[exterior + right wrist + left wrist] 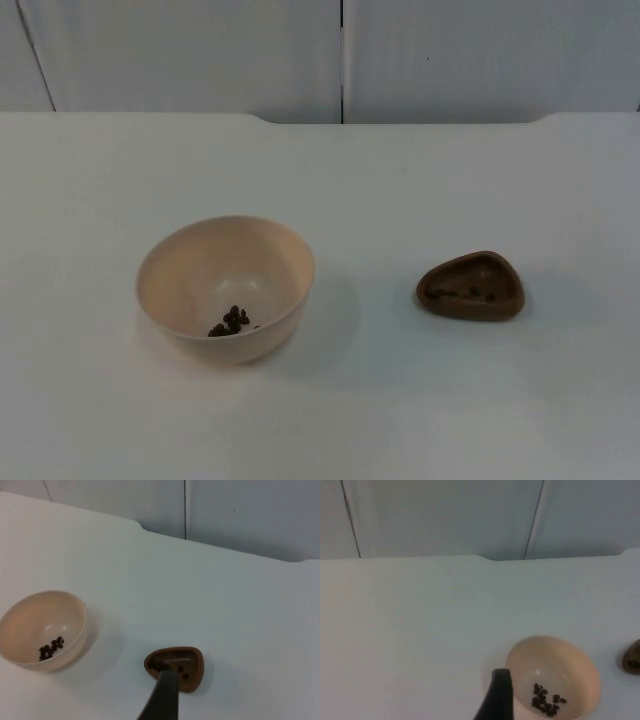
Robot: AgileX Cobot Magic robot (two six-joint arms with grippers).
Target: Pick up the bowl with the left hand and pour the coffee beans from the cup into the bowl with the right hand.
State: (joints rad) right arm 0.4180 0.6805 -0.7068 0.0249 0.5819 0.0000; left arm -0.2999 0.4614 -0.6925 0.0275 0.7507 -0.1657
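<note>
- The white table [400,400] ran back to a grey partition wall [480,50].
- The cream bowl [226,289] stood upright with coffee beans [230,322] inside; the brown cup [471,286] sat well apart at its 3 o'clock, holding a few beans.
- The left gripper [496,700] hung over the bowl's near rim, the right gripper [162,695] high above the table; I could not tell how either's fingers stood.

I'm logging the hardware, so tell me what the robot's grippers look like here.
The left gripper shows a jaw tip in plain matt black, a narrow bar with a squared end. The right gripper looks alike: black, slender, tapering. No markings can be made out.
</note>
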